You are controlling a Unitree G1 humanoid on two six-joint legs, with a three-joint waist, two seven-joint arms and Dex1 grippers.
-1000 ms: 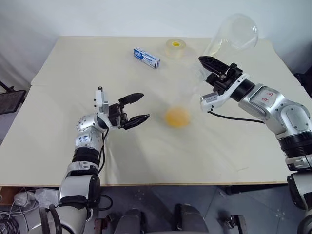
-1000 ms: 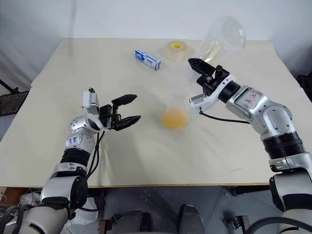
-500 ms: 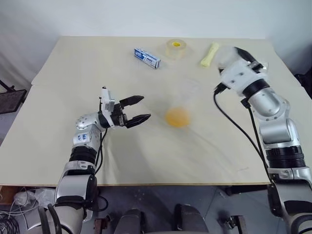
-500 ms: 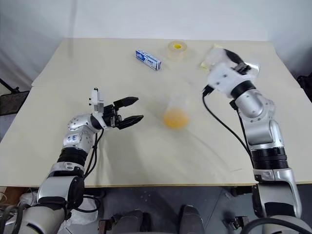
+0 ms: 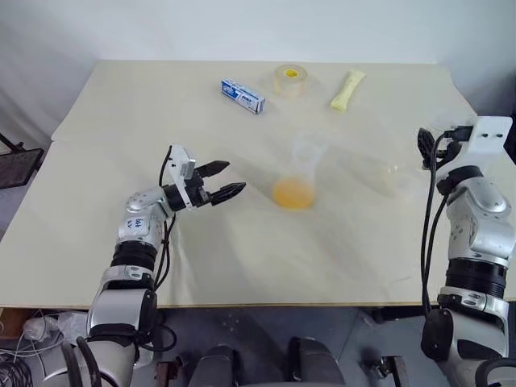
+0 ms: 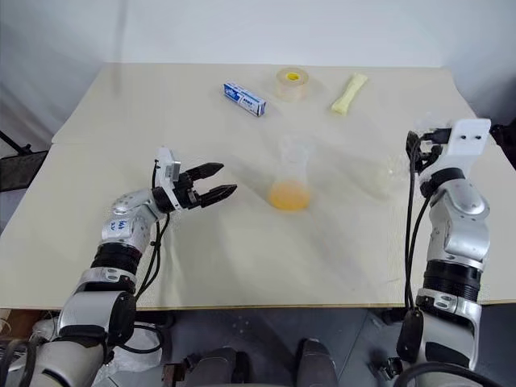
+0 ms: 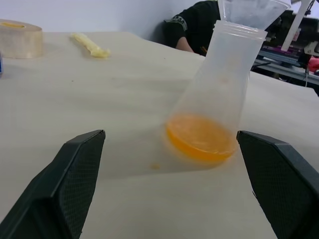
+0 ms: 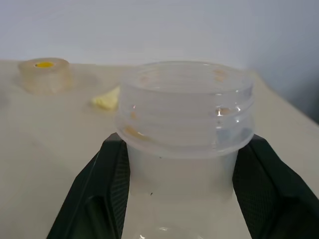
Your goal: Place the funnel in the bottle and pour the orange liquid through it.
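1. Left gripper (image 5: pixel 235 177): you have its jaws spread wide and holding nothing. It sits low over the table (image 5: pixel 121 121), at 9 o'clock from the bottle (image 5: pixel 300 173), near it but apart. The tips point at the bottle.
2. Right gripper (image 8: pixel 184 149): it is at the table's 3 o'clock edge, well apart from the bottle. Its two fingers (image 8: pixel 112 184) are clamped on either side of a clear vessel (image 8: pixel 184 109), just under the ridged neck. The vessel's mouth is wide and open. I see no liquid inside it, only small orange specks at the rim.
3. Bottle: it stands on its base at about the table's centre, touched by neither gripper.
4. Funnel (image 7: pixel 251 10): it is seated in the bottle's mouth, with its wide end up.
5. Orange liquid (image 5: pixel 293 193): it lies as a shallow layer in the bottle's base. I cannot tell its exact level.
6. Other items, along the far side and placed from the bottle:
   - tape roll (image 5: pixel 290 79) at 12 o'clock
   - blue box (image 5: pixel 243 95) at 11 o'clock
   - yellow stick (image 5: pixel 347 89) at 1 o'clock
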